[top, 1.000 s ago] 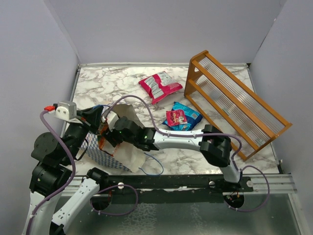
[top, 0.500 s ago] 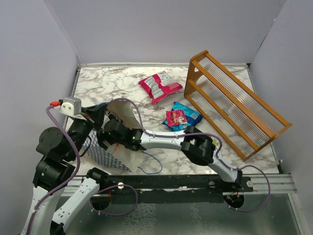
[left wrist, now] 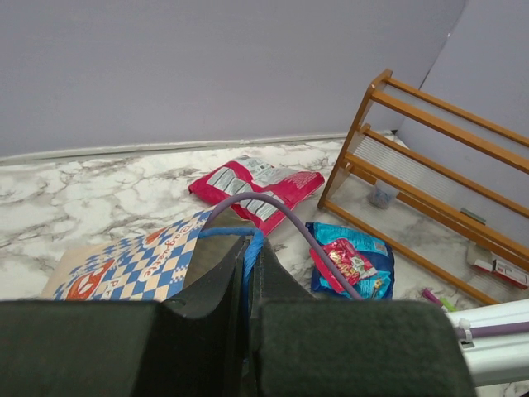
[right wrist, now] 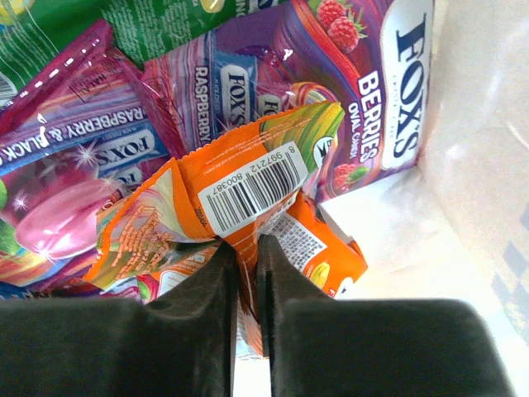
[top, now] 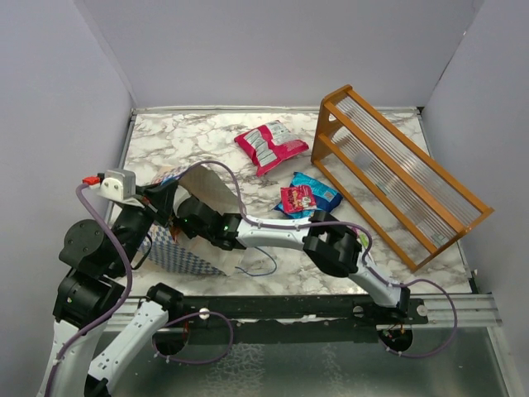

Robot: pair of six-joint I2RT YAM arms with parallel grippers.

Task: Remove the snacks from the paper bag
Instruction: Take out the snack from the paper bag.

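An orange crinkly packet (right wrist: pixel 248 186) with a white barcode panel lies deep inside the blue-and-white checkered paper bag (top: pixel 183 258). It is pinched at its lower edge by the right gripper (right wrist: pixel 248 248), whose two fingers are clamped together on the foil. Packed around it on the bag's plain cream floor are a purple glossy berry packet (right wrist: pixel 331 74) above and to the right, a green glossy packet (right wrist: pixel 124 25) at the top, and a magenta raspberry packet (right wrist: pixel 58 198) on the left, all overlapping.

The bag sits at the near left of the white marbled tabletop (top: pixel 190 141), mouth turned toward the right arm, which reaches in (its fingers hidden from the overhead camera). The left gripper (left wrist: pixel 248 256) is at the bag's upper rim, fingers pressed nearly together with the bag's blue cord handle (left wrist: pixel 256 246) caught between them.

Out on the table lie a pink-and-white glossy packet (top: pixel 269 145) toward the back and a blue glossy packet (top: pixel 310 197) nearer the middle, just beside the orange wooden slatted rack (top: pixel 397 178) tipped on the right side.
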